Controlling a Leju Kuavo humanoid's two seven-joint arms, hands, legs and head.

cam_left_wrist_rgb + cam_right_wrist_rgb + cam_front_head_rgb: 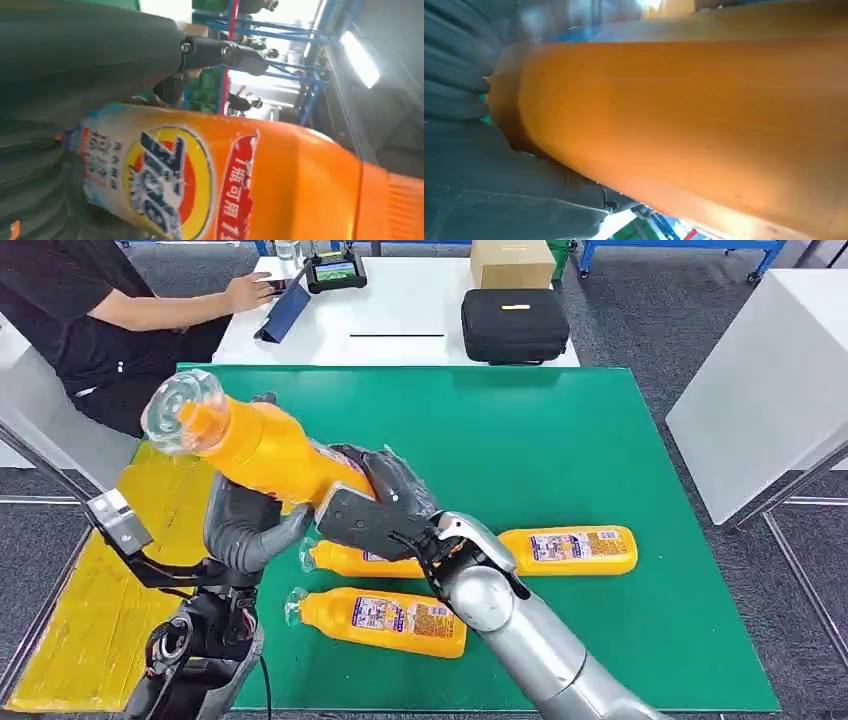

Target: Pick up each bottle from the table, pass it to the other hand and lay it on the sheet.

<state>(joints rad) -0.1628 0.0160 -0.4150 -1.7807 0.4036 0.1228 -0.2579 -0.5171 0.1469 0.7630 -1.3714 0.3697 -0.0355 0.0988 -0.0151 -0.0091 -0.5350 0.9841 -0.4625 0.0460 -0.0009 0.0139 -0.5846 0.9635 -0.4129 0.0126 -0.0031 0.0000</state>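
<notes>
Both hands are at the same orange bottle (262, 445) right now, held up in the air over the green surface (560, 440), out toward 9 o'clock from the middle of it. The bottle is tilted, with its clear cap pointing up and off to about 10 o'clock. The left hand (250, 530) comes up from below and its grey fingers are open beside the lower body of the bottle, and the right hand (375, 505) is closed on the bottom end of it from the 4 o'clock side, so the two hands sit just beside each other, touching or nearly so. From the left wrist camera you get the bottle's label (165, 180) up close, a round yellow and red logo with blue lettering, pressed right against the ribbed grey hand (75, 65). The right wrist camera is basically a wall of orange plastic lying along the dark palm (499, 190). Three more bottles are lying flat on the surface: one (570, 550) stretched out at roughly 5 o'clock from the held one, partly hidden by the right arm, one on the other side of that arm, and another (385, 618) nearer the front edge, cap pointing to 9 o'clock. The yellow sheet (110, 580) lies along the 9 o'clock side, under the left arm. At the far end, a person (110, 310) in a black top sits at a white table (400, 310) that also has a black case (514, 325) on it.
</notes>
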